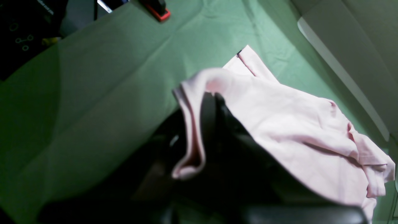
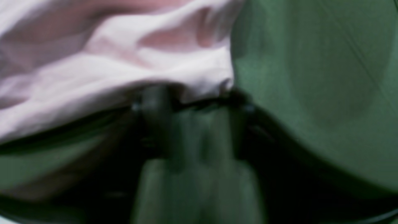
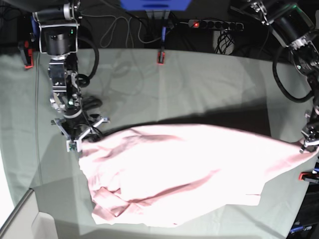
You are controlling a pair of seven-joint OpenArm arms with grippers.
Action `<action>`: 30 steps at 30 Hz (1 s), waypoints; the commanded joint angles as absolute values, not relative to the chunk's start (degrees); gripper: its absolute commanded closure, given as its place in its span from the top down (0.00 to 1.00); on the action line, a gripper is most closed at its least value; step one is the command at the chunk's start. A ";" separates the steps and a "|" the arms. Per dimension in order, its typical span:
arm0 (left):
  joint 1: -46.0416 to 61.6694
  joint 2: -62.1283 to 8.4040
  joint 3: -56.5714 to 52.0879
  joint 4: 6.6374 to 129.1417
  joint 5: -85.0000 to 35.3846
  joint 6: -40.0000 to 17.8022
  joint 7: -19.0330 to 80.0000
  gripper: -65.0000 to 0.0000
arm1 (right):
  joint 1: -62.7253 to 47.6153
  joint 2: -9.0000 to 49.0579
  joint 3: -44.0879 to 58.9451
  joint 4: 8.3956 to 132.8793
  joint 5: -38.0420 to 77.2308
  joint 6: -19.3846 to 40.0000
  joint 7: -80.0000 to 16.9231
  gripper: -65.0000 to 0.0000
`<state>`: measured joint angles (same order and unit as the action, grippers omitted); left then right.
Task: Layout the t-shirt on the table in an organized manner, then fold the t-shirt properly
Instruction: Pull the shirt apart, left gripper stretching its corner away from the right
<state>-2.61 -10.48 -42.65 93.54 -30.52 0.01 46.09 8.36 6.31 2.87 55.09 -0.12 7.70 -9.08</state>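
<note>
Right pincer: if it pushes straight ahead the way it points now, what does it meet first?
Probably the t-shirt edge, bunched right at the right pincer tips; the blur hides the exact gap.

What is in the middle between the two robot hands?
In the base view, the pink t-shirt stretches across the table between them: the left gripper pinches one end, and the right gripper sits at the other edge. Nothing else lies there.

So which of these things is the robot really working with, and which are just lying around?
Part of the job:
- t-shirt
- table
- left gripper, pinching one shirt edge
- right gripper, at the other edge

Just lying about:
- red clamps
- power strip
- cables
</note>
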 commanded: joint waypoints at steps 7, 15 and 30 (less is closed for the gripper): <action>-3.47 -11.47 -42.86 94.55 -30.99 -0.22 44.79 0.00 | 6.55 6.81 3.03 61.32 -0.13 7.87 -10.15 0.00; -3.74 -11.91 -42.86 95.96 -30.99 -0.22 44.79 0.00 | -4.70 7.69 3.03 96.13 -0.22 7.87 -12.79 0.00; -3.82 -11.91 -42.86 99.30 -30.99 -0.22 44.79 0.00 | 4.62 7.96 2.95 88.84 -0.22 7.87 -33.80 0.02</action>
<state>-2.87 -10.79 -42.68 98.35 -30.59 -0.14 46.30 3.09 7.60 2.72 87.39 -0.56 7.75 -35.86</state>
